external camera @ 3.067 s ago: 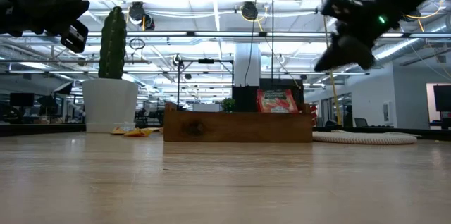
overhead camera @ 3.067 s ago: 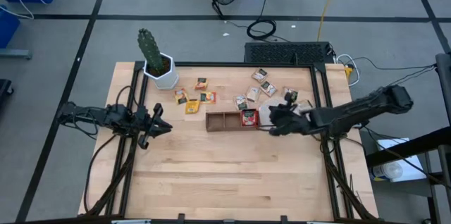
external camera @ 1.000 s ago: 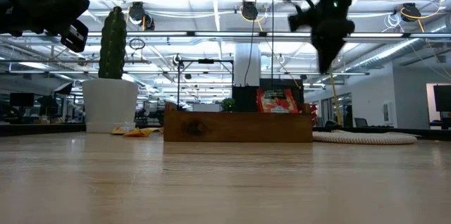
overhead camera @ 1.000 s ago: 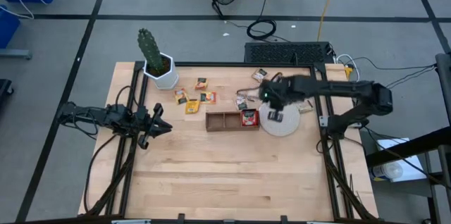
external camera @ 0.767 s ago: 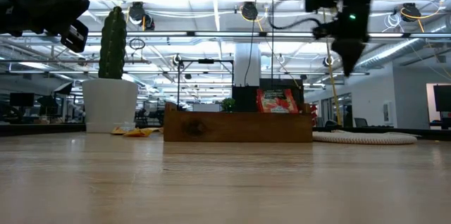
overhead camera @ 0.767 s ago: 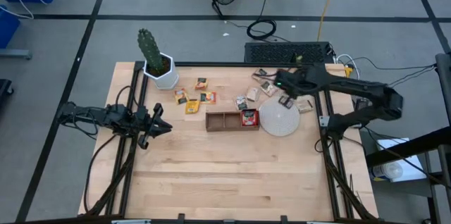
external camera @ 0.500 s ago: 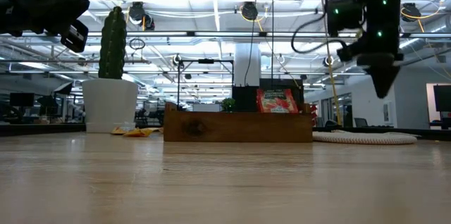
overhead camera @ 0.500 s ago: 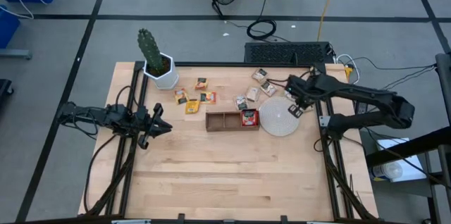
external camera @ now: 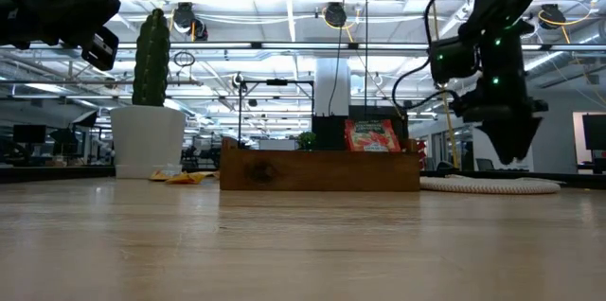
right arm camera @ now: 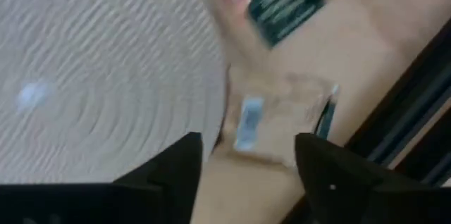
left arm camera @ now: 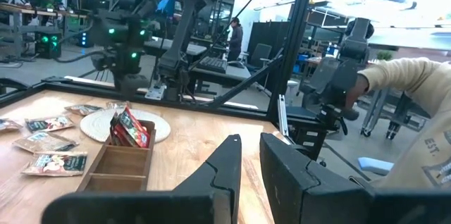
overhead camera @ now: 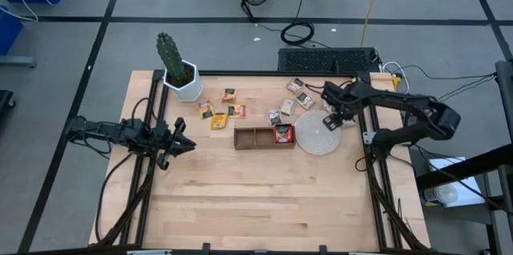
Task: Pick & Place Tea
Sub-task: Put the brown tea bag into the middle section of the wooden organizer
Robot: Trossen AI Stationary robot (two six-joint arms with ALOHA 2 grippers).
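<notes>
I count several red tea sachets (overhead camera: 282, 133) in the wooden tray (overhead camera: 252, 138); the others lie scattered on the tabletop (overhead camera: 256, 191). My right gripper (right arm camera: 243, 155) hovers wide over a tan sachet (right arm camera: 278, 120) beside the disc (overhead camera: 318, 135) (left gripper (overhead camera: 183, 144) waits, narrow).

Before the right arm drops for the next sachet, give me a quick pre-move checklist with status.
1. Right tool open: ok, both dark fingers spread in the right wrist view.
2. Target under the tool: ok, a tan square tea sachet lies between the fingers, at the edge of the round whitish woven disc.
3. Tool free of cargo: ok, nothing between the fingers.
4. Neighbour clearance: cannot tell, a dark-labelled sachet lies close.
5. Brown three-compartment wooden tray: ok, red sachets fill the right compartment; the others look free.
6. Left tool: ok, parked at the table's left edge.
</notes>
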